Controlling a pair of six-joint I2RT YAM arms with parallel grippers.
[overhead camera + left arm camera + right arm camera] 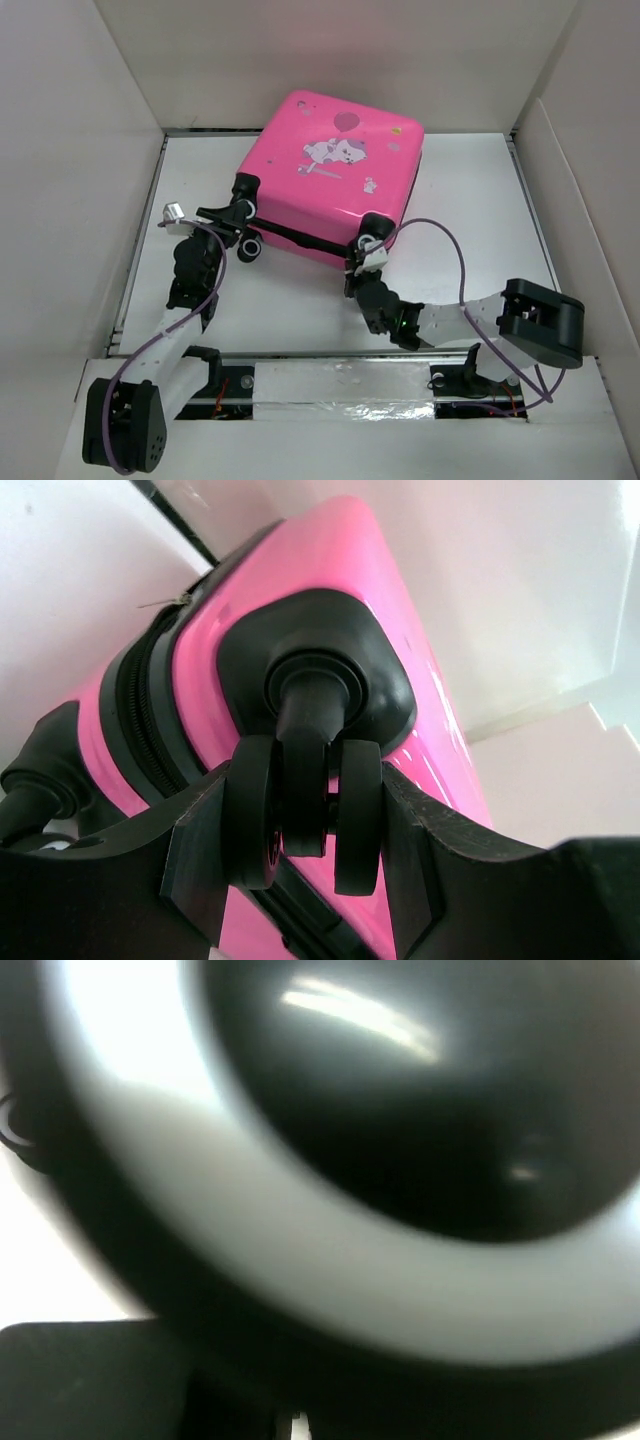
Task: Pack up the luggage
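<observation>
Top external: pink cartoon-print luggage lies flat; left gripper clamps a caster, right gripper unclear

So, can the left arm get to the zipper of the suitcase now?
Probably not at once. The left tool is clamped on a wheel of the suitcase. The zipper runs just beside it, uncovered, so after letting go it looks reachable.

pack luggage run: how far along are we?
Done, apparently: the luggage lies shut, printed shell up. In hand: the left end effector is clamped across a twin caster wheel. The right end effector sits at the other near caster, but its camera is too blurred to confirm a grip. Left: probably only repositioning or standing the case. Its contents can't be seen.
</observation>
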